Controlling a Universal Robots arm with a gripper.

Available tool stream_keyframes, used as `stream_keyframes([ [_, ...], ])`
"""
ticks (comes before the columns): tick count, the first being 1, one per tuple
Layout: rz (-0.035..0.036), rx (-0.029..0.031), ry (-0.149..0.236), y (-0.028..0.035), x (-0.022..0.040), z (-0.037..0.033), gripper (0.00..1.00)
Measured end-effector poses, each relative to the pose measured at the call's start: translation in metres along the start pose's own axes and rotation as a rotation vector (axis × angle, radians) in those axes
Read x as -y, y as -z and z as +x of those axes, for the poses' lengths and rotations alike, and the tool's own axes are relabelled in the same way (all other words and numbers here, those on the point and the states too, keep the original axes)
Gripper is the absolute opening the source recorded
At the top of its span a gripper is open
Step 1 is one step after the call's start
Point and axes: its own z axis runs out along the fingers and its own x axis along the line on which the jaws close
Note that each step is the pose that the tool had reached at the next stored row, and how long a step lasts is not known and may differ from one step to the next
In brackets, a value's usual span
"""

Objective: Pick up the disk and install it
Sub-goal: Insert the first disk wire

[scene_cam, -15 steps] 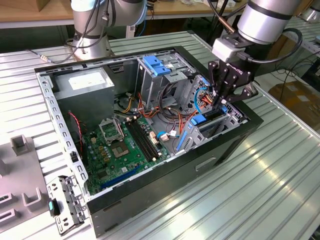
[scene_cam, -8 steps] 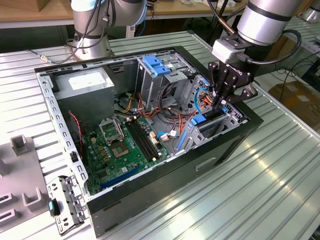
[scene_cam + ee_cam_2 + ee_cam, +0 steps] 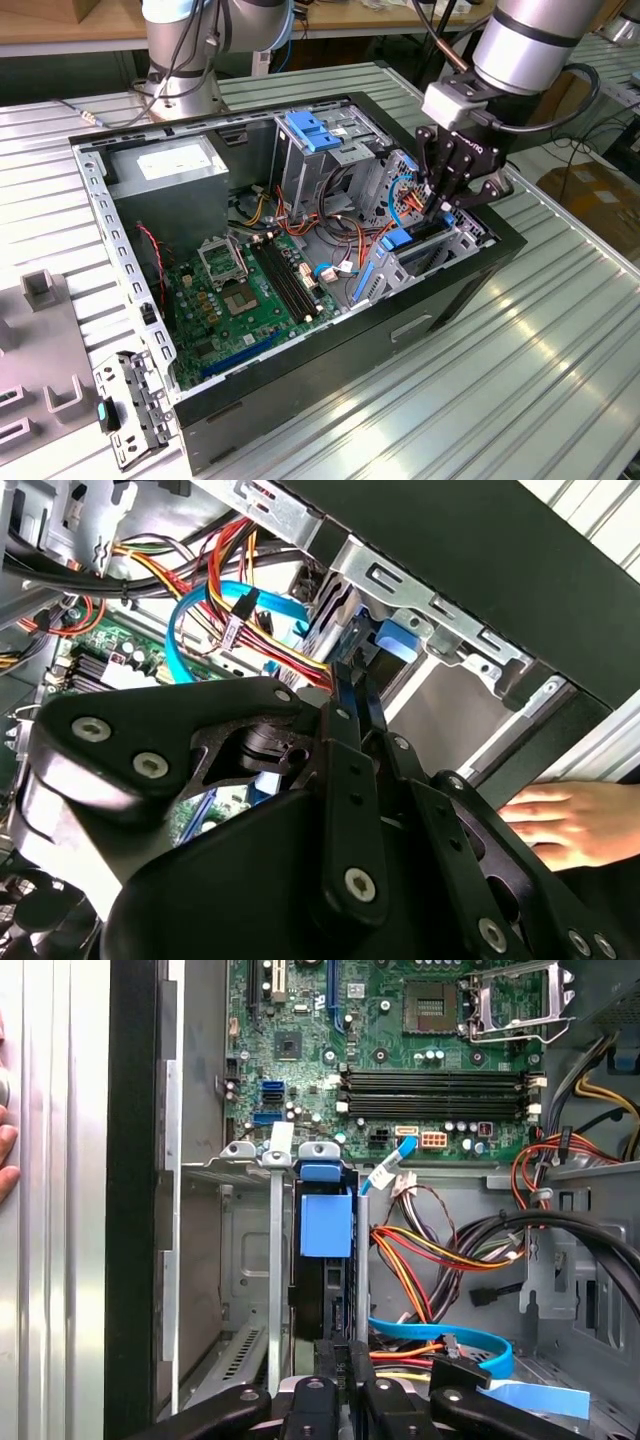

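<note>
Now gripper [image 3: 447, 200] sits low over the drive cage [image 3: 455, 240] at the case's [image 3: 300, 420] front corner, fingers [image 3: 340, 1360] pressed close on the disk [image 3: 325, 1225], which stands on edge in a cage slot, blue frame up. Motherboard [image 3: 255, 290] lies beside; a hand [image 3: 565, 825] rests on the table [image 3: 560, 360] outside the case.

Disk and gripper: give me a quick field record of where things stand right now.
gripper: low over the drive cage at the case's front corner, on the exterior view's right
disk: standing on edge in the cage slot, blue frame showing, in the first wrist view
grip: fingers closed on the disk's rear edge
cables: orange, yellow and blue bundle beside the slot
person: hand resting beside the case
</note>
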Motion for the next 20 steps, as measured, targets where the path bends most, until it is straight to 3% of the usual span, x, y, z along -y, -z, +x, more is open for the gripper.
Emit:
stream_keyframes([
  [8, -0.0002, -0.0002, -0.002, -0.0056, 0.0001, -0.0002, 0.16],
  [14, 0.0, 0.0005, -0.002, -0.0062, 0.0001, -0.0002, 0.18],
  [15, 0.0004, 0.0006, -0.002, -0.0047, 0.0001, -0.0002, 0.18],
  [16, 0.0004, 0.0002, -0.002, -0.0017, 0.0, 0.0, 0.24],
  [18, 0.0005, 0.0001, -0.002, 0.0048, -0.0001, 0.0003, 0.24],
  [20, 0.0005, 0.0003, -0.002, 0.0062, -0.0001, 0.0004, 0.24],
])
